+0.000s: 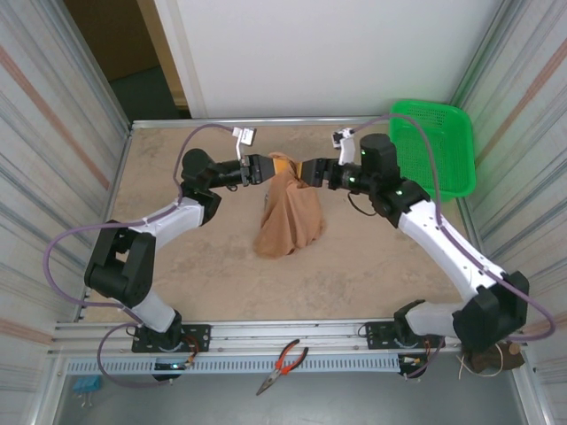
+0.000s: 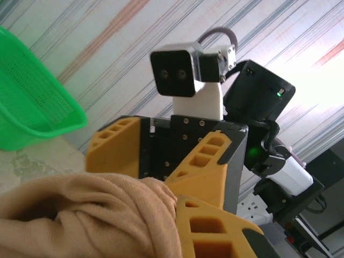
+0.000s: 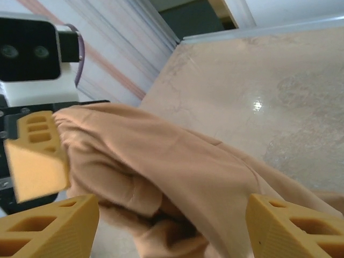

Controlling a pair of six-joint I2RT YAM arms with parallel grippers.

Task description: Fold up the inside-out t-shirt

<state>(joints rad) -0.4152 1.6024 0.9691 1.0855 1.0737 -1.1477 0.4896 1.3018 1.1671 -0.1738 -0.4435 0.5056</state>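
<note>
Top external view: inside-out t-shirt (image 1: 288, 212) hung over the middle of the tabletop (image 1: 177, 266), somewhat toward the far edge. Its top bunch was raised and its lower folds were piled on the surface. Left tool (image 1: 268, 168) was clamped together on that raised bunch from the left side. Right tool (image 1: 307, 170) faced it just beside the same bunch, jaws apart. Right wrist view had both orange fingers (image 3: 54, 228) spread wide, with tan cloth between them. Green basket (image 1: 434, 150) sat at the far right corner. Pliers (image 1: 283, 365) lay on the metal rail (image 1: 266, 335) past the near edge, between the arm bases.
</note>
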